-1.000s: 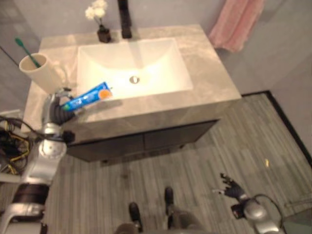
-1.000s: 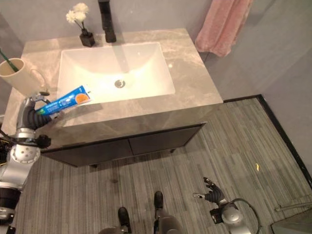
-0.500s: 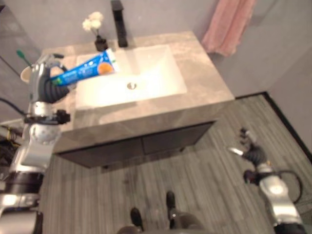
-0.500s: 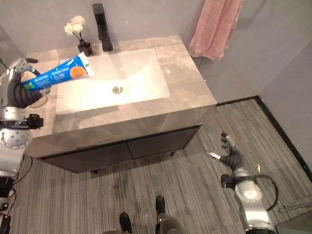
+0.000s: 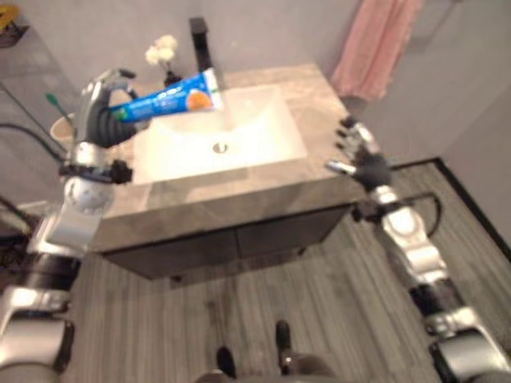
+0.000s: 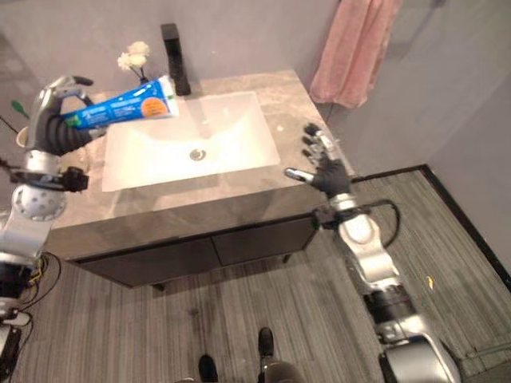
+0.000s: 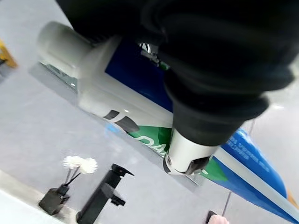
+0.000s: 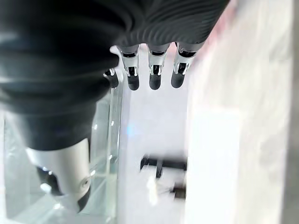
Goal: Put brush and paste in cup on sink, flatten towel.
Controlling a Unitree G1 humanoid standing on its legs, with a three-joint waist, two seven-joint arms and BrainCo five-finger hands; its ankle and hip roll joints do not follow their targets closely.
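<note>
Right hand (image 6: 326, 171) is hovering with fingers spread off the sink's (image 6: 192, 140) right front corner, over the desk (image 6: 299, 120) edge. Left hand (image 6: 54, 120) is gripping the toothpaste tube (image 6: 128, 106) above the sink's left side. Cup (image 5: 64, 128) with the toothbrush (image 5: 53, 101) is sitting left of the sink; pink towel (image 6: 355, 48) is hanging beyond its right.

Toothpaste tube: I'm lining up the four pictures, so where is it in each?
Left eye view: toothpaste tube upper left, in the left hand.
Right eye view: upper left.
Left wrist view: crossing diagonally.
Right wrist view: not in it.
Shared landmark: black faucet.
</note>
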